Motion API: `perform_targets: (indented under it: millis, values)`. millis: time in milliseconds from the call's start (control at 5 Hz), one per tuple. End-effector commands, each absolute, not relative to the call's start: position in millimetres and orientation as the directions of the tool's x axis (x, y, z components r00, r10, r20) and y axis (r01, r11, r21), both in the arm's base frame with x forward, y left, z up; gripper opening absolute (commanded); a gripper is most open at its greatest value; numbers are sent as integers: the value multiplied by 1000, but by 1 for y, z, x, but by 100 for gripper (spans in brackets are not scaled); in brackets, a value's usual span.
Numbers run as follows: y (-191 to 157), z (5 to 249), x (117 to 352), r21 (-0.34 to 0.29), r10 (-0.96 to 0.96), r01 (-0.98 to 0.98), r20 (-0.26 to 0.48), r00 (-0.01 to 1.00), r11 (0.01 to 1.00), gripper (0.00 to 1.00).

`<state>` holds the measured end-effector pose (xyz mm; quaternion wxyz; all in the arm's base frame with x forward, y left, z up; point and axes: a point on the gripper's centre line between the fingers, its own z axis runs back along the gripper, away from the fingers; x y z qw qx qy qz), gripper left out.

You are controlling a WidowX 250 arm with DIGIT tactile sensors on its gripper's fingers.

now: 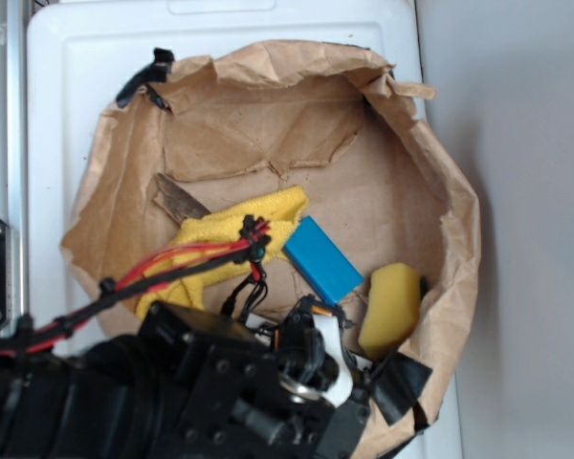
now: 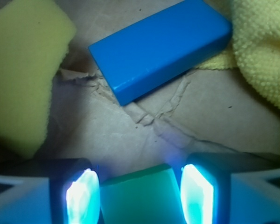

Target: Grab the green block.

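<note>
Brown paper, creased and torn, lines a shallow bag-like nest point(image 1: 430, 182) that sits on a white plastic surface point(image 1: 77, 57); everything of interest lies inside it.

Nearest the wrist camera, the gripper point(image 2: 139, 193) has its two glowing fingers point(image 2: 81, 196) spread apart, one on each side of the green block point(image 2: 140, 196). The block sits between them on the paper floor, with a thin gap showing on each side. Whether either pad touches it cannot be told. Nothing is held yet.

Just beyond, on bare paper, lies the blue block point(image 2: 161, 46), flat and angled, well clear of the fingers. A yellow sponge point(image 2: 23, 70) rests to its left in the wrist view, and a yellow cloth point(image 2: 263, 51) to its right, tucked partly under the blue block's far end.

In the exterior view the black arm point(image 1: 172, 382) covers the near edge of the nest, hiding the green block. A strip of brown card or wood point(image 1: 180, 203) pokes out behind the cloth, towards the nest's far-left wall.

The step in hand looks like the final approach, with the fingers straddling the target. The next move calls for closing squarely on the block's two sides, perhaps after settling slightly lower, then lifting.
</note>
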<state>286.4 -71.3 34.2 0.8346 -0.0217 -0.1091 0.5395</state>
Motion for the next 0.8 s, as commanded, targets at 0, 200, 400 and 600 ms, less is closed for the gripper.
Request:
perform_targets:
  millis: [0,200,400,600]
  values:
    - [-46,87,287,-197,933,-914,140,333,356,0]
    - [-17,107,277,-180,934,-924,192,302,336,0]
    - [4,133,261,-218,934,-916,204,293,335,0]
    - [14,172,256,-265,947,-913,169,273,310,0]
